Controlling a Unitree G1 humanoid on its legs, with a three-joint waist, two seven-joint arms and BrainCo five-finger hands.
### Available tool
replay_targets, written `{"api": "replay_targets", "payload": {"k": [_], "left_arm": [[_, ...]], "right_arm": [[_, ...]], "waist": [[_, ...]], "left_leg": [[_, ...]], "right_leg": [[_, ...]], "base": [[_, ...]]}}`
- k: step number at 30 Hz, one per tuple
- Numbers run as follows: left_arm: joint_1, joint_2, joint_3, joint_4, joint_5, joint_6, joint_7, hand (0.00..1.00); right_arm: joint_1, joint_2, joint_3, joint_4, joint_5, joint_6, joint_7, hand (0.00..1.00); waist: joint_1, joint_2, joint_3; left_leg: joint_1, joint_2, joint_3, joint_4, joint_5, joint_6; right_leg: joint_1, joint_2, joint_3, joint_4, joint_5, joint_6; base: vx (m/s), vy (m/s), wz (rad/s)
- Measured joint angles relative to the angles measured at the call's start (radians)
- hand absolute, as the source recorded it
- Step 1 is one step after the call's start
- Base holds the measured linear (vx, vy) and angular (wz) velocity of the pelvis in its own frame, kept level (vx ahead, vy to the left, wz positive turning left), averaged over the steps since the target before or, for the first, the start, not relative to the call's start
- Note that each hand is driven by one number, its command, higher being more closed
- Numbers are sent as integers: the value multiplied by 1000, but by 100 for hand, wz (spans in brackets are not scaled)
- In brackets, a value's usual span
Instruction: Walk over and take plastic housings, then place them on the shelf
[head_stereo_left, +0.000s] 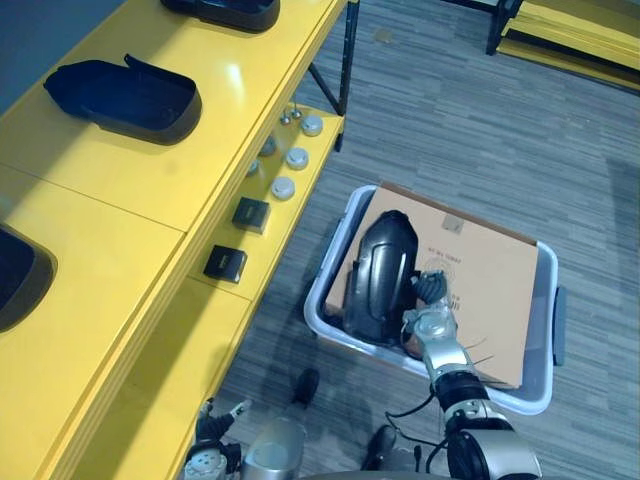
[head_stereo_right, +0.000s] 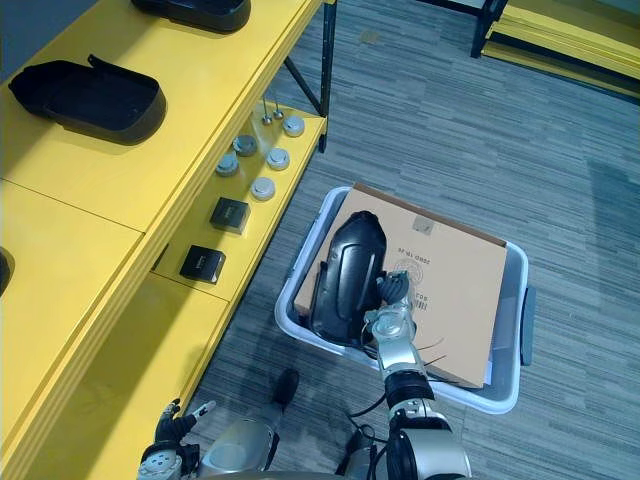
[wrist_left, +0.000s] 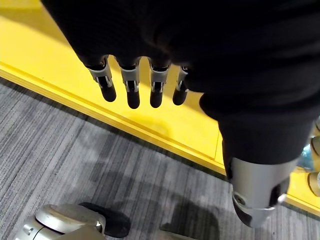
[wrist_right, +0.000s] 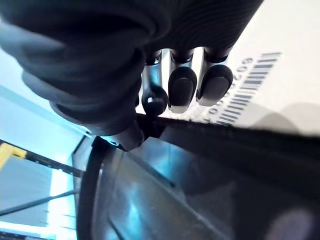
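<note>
Inside the bin, on cardboard that sits high in it, about level with its rim, lies one black housing, stretched along the bin's left wall with its far end near the bin's far left corner. The cardboard carries a round printed mark and short lines of print just right of the housing, and the right wrist view shows a barcode with digits beside it, too skewed to make out. The right hand reaches in over the bin's near rim and meets the housing's right edge: its fingers curl down just outside the dark rim with their tips over the cardboard, the thumb sits at the same rim, and the hand does not yet clearly pinch the housing's edge. The cardboard to the right of the hand, toward the bin's right wall, is bare. Grey carpet lies open beyond the bin and to its right. Left of the bin, across a narrow strip of carpet, stands the yellow shelf; its top holds more black housings, with bare yellow surface between them, and its lower level, nearest the bin, holds round caps and small black boxes. The left hand hangs near the shelf's front edge, well left of the bin, fingers straight and holding nothing.
</note>
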Motion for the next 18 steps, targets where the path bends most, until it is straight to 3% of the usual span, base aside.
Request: {"api": "replay_targets", "payload": {"k": [8, 14, 18], "left_arm": [[1, -72, -181, -491, -1, -28, 2, 0], [-5, -84, -183, -842, -2, -65, 57, 0], [-36, -83, -192, -962, 2, -83, 114, 0]], "right_arm": [[74, -10, -2, -262, -10, -36, -69, 100], [90, -17, 37, -444, -29, -56, -102, 100], [91, -16, 100, -538, -29, -84, -103, 100]], "waist": [[-44, 1, -8], [-73, 14, -47], [-76, 25, -65]], "left_leg": [[1, -3, -15, 2, 1, 0], [10, -4, -25, 12, 0, 0], [28, -1, -13, 7, -1, 0]], "right_leg": [[2, -3, -5, 4, -4, 2], [7, -3, -17, 14, -14, -1], [17, -3, -10, 13, -14, -2]], "base": [[0, 1, 1], [-3, -10, 4], [-44, 1, -9]]}}
